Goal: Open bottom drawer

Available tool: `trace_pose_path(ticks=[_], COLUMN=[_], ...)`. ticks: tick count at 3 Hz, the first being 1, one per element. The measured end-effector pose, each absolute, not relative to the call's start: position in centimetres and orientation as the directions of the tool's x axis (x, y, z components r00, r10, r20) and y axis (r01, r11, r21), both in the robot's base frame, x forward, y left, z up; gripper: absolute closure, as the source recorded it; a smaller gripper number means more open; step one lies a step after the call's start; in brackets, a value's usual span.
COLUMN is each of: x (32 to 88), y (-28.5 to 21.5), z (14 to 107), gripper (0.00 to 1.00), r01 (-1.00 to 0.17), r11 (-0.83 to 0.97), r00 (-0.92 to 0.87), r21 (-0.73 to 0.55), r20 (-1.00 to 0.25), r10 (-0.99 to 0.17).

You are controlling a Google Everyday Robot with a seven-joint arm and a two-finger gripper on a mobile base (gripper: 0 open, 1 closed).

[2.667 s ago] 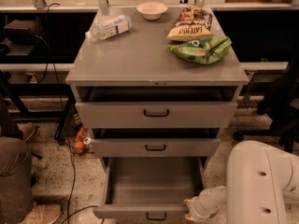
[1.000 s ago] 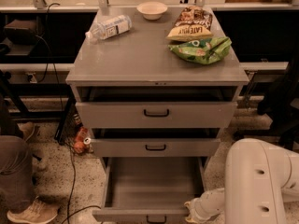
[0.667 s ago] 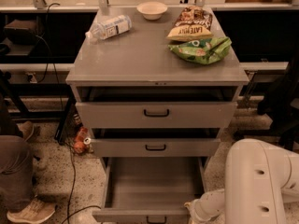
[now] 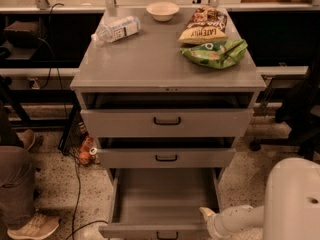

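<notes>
Seemingly your bottom drawer is pulled out, and the gripper, grip state untellable, sits beside its front-right corner; next, withdraw clear.

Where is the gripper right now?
In the camera view the gripper sits low and right, at the right front corner of the pulled-out bottom drawer, below the middle drawer.

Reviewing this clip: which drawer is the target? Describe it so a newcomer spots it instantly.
Find the grey metal cabinet in the middle of the view. Of its three stacked drawers, it is the bottom drawer, the lowest one, with the robot's claw at its front right corner. Unlike the top drawer and middle drawer, which are barely ajar, it is pulled far out, showing its deep grey tray.
</notes>
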State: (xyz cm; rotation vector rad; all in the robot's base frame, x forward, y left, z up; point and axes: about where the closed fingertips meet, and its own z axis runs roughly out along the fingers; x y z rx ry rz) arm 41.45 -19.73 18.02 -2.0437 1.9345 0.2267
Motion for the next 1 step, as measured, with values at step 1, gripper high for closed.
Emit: trace_pose_path(ticks=[1], x=[41.76], y=[-21.64], z=[22.32], gripper=[0.0], r01=[-0.977], r11=[-0.034], r00=[0.103], r21=[-0.211], r20=[-0.325], r10=[-0.94])
